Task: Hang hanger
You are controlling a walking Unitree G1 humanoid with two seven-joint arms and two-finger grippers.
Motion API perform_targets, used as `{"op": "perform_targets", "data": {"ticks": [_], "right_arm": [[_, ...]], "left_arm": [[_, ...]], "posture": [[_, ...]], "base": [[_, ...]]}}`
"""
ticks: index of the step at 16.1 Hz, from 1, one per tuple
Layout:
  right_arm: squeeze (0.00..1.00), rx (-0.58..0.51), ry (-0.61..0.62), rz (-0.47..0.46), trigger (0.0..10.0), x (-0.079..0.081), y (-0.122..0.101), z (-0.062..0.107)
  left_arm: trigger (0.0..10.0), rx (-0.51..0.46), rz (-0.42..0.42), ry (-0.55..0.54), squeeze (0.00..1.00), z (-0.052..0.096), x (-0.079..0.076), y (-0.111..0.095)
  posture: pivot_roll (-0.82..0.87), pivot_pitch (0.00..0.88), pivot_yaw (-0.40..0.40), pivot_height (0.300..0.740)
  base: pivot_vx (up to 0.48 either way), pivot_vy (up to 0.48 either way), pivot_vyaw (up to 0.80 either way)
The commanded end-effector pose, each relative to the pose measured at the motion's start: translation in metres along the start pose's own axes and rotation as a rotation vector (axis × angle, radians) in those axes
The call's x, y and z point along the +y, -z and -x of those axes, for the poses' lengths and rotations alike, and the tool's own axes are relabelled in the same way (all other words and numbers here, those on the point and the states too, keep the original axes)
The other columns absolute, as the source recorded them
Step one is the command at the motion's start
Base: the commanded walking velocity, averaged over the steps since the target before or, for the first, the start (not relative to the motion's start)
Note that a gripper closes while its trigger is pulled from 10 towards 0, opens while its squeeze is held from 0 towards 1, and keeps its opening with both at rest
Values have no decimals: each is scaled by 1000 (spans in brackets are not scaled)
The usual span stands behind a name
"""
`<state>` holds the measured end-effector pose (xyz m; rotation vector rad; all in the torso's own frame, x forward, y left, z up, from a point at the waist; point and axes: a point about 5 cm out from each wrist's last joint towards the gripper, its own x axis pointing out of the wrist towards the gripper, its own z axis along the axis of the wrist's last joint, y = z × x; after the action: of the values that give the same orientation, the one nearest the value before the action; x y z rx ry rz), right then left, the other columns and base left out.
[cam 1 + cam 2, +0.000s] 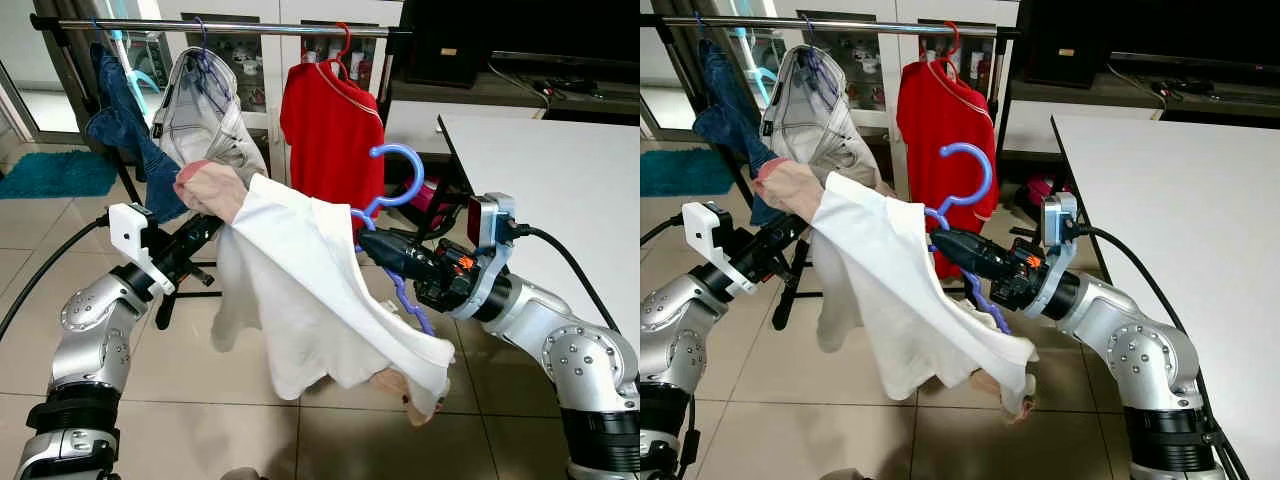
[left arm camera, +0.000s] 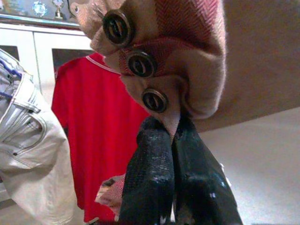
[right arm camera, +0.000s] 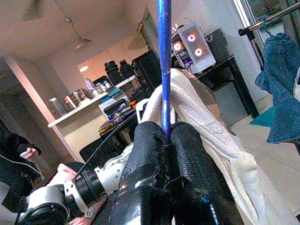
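both arms are raised in front of the robot, bent at the elbow, and they reach toward each other. the left hand [image 1: 205, 228] has its two black fingers pressed together on the pink buttoned edge of a white garment [image 1: 320, 300]; in the left wrist view three dark buttons [image 2: 140, 63] sit just above the fingertips. the right hand [image 1: 372, 243] is clamped on the thin stem of a blue hanger [image 1: 400, 190], with the hook standing up above the fingers and the lower part going down behind the cloth. the white garment hangs over the hanger and spreads between the two hands, its lower end drooping toward the floor.

the floor [image 1: 180, 400] is of beige tiles, with a teal mat [image 1: 55, 172] far at the left. a white bench [image 1: 560, 190] stands at the robot's right. behind is a clothes rail [image 1: 220, 27] that carries a denim piece [image 1: 120, 120], pale grey trousers [image 1: 205, 110] and a red shirt [image 1: 335, 130] on a red hanger.
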<state>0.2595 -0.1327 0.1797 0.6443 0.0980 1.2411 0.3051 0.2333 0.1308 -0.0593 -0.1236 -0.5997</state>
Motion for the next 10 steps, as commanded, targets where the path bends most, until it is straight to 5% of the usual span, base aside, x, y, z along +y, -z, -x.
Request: {"op": "perform_targets", "data": {"ticks": [1,7,8,10], "right_arm": [[0,-6,-13,30,10000,2,-5,-2],[0,-4,-9,32,10000,2,-5,-2],[0,31,82,60,10000,-8,-2,4],[0,34,92,63,10000,-9,-1,5]], "left_arm": [[0,-6,-3,-11,0,0,1,-2],[0,-26,12,-38,0,2,4,-4],[0,-83,55,-248,0,19,24,-5],[0,-77,55,-257,0,20,25,-4]], "posture": [[-76,0,8,740],[-76,0,8,740],[-74,0,10,740],[-73,0,13,740]], "base": [[0,0,0],[0,0,0],[0,0,0],[0,0,0]]}}
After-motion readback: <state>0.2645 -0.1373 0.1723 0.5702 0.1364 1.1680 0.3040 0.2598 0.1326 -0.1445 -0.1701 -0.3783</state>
